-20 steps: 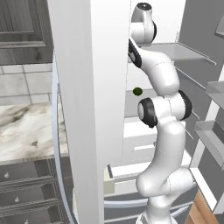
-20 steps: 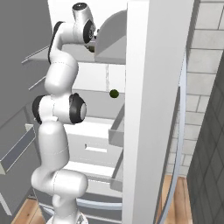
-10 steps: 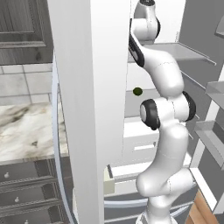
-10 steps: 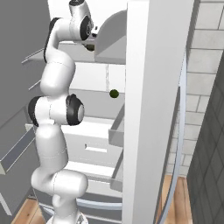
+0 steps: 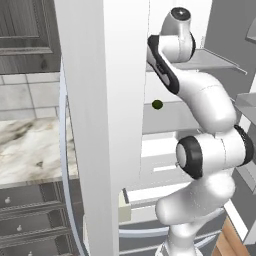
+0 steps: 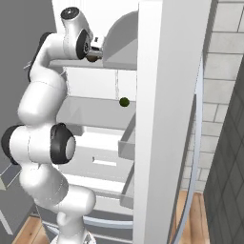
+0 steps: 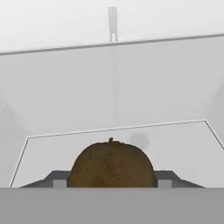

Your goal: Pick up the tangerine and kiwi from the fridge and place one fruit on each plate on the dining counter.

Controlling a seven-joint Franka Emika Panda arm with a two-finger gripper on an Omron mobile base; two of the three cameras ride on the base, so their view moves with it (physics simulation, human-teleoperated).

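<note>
The tangerine [image 7: 111, 164] sits squarely between the fingers [image 7: 111, 181] on a pale fridge [image 6: 164, 119] shelf, with dark tips flanking it either side. They seem closed on it, though contact is hidden.

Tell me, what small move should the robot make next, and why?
Probably keep the hand closed on the round brown fruit and carry it out of the fridge: it sits between the two fingers on the white fridge shelf, and they seem closed on it.

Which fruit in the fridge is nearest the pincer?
The brown tangerine between the pincer's fingertips, on the upper shelf; the dark green kiwi lies a shelf lower.
</note>
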